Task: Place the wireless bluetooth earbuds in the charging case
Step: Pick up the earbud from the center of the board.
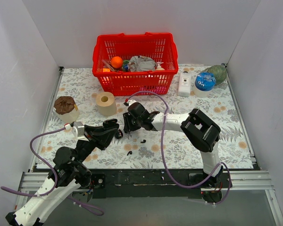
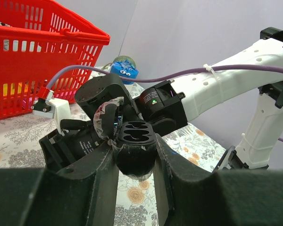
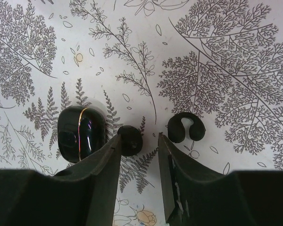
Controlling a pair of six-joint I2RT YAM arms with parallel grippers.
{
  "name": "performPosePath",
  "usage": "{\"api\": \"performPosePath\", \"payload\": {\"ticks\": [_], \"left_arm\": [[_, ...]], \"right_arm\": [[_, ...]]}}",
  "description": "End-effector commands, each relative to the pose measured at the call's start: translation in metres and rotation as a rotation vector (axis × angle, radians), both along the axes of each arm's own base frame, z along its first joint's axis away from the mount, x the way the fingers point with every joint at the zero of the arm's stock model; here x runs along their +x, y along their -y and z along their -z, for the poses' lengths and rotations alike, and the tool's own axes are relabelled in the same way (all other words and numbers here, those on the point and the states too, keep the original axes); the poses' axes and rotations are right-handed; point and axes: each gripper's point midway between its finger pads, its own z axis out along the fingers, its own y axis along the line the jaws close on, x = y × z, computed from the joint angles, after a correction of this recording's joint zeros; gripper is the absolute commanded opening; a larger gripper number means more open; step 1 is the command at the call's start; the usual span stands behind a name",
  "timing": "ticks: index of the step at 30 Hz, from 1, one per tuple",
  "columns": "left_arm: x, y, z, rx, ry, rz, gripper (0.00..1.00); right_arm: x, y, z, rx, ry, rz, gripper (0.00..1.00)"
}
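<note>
Bright, even, diffuse light fills the white-walled enclosure. The red plastic mesh basket (image 1: 134, 63) throws only a faint, soft shadow onto the leaf-printed tablecloth (image 1: 236, 127) in front of it. The overhead view is sharp, and the walls either side of the basket lean outward. In both wrist views the left gripper's fingers (image 2: 96, 188) and the right gripper's fingers (image 3: 99, 174) sit nearest the lens as dark, blurred shapes. The tablecloth print behind the right pair is crisp.

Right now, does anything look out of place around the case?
Nothing spilled or damaged. The charging case, clamped in the left pincer, has both sockets empty, while the earbuds lie loose on the table, apart from it.
</note>
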Motion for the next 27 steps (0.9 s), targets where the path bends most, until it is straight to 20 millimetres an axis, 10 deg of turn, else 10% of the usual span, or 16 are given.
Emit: {"api": "performPosePath", "payload": {"ticks": [1, 27], "left_arm": [[-0.003, -0.003, -0.012, -0.02, 0.011, 0.0, 0.0], [-0.004, -0.001, -0.011, -0.021, 0.005, 0.012, 0.0]], "right_arm": [[0.005, -0.001, 0.001, -0.024, 0.0, 0.009, 0.43], [-0.013, -0.001, 0.023, -0.058, -0.078, -0.034, 0.32]]}}
